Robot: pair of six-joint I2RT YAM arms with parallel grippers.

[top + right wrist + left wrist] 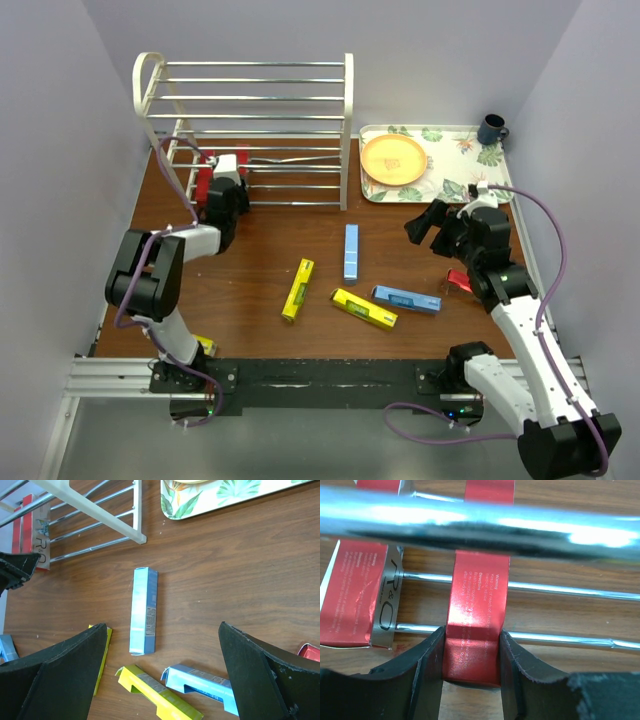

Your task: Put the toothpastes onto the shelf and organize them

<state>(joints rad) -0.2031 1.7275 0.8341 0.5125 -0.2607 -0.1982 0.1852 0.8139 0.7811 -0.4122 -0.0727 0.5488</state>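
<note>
Left gripper (471,636) clamps a red toothpaste carton (477,595) lying across the shelf's (250,99) lowest thin bars.
A second red carton (350,595) lies just beside it, a gap between their edges. The right gripper (161,626) hangs wide open over the table (240,570), to the right of a light blue carton (143,611), with open wood to the right.

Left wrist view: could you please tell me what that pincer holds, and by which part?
The left pincer grips a red toothpaste carton by its near end.
</note>
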